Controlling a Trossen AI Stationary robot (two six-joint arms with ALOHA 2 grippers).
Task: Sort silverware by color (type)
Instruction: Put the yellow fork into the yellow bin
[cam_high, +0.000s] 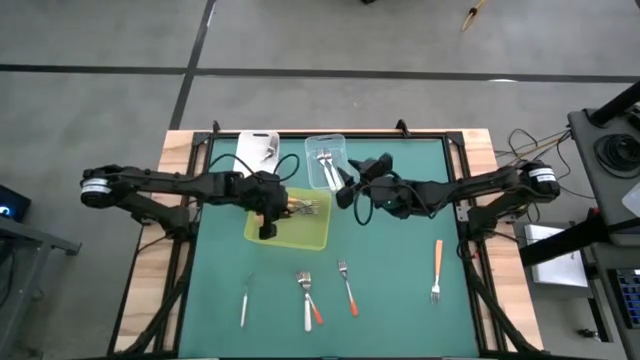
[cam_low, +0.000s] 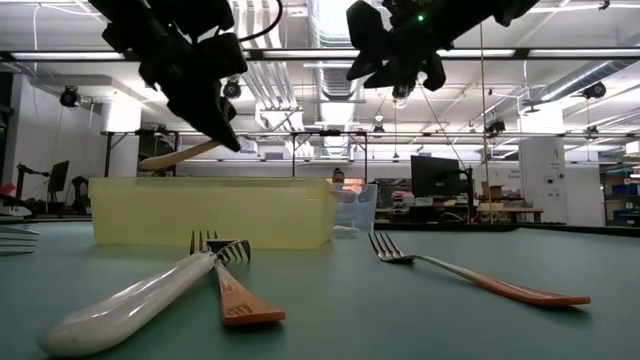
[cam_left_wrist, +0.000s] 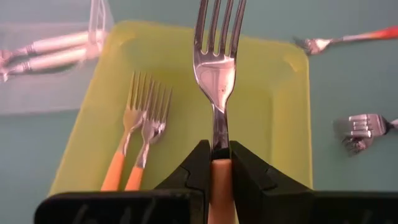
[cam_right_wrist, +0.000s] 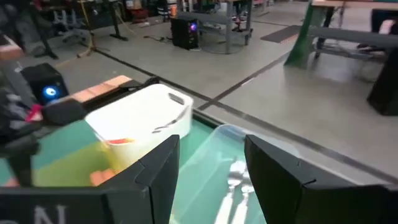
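From above, the left gripper (cam_high: 268, 212) hangs over the yellow-green tray (cam_high: 310, 238) near the middle of the green desk (cam_high: 400, 290), and the right gripper (cam_high: 347, 183) sits beside the clear tub (cam_high: 312, 150) at the back, with the white tub (cam_high: 252, 143) just left of that. This view alone shows the loose silverware spread along the front of the desk: a white-handled utensil (cam_high: 244, 301), a crossed pair of forks (cam_high: 309, 296), an orange-handled fork (cam_high: 347, 285) and, well apart at the right, another orange-handled fork (cam_high: 436, 269). The left wrist view gives what the overhead cannot: the left fingers (cam_left_wrist: 198, 169) are clenched on the neck of a held fork (cam_left_wrist: 217, 68), tines pointing away over the tray, with two orange-handled forks (cam_left_wrist: 138, 134) lying side by side inside the tray and white-handled pieces (cam_left_wrist: 43, 51) inside the clear tub. The right wrist view shows the right fingers (cam_right_wrist: 163, 165) spread apart and holding nothing, above the clear tub where pale silverware (cam_right_wrist: 239, 180) lies. The low view shows height: the left gripper and its fork's orange handle (cam_low: 178, 156) are raised clear above the tray's wall, the right gripper is also up in the air, and the crossed pair rests flat on the desk in front.
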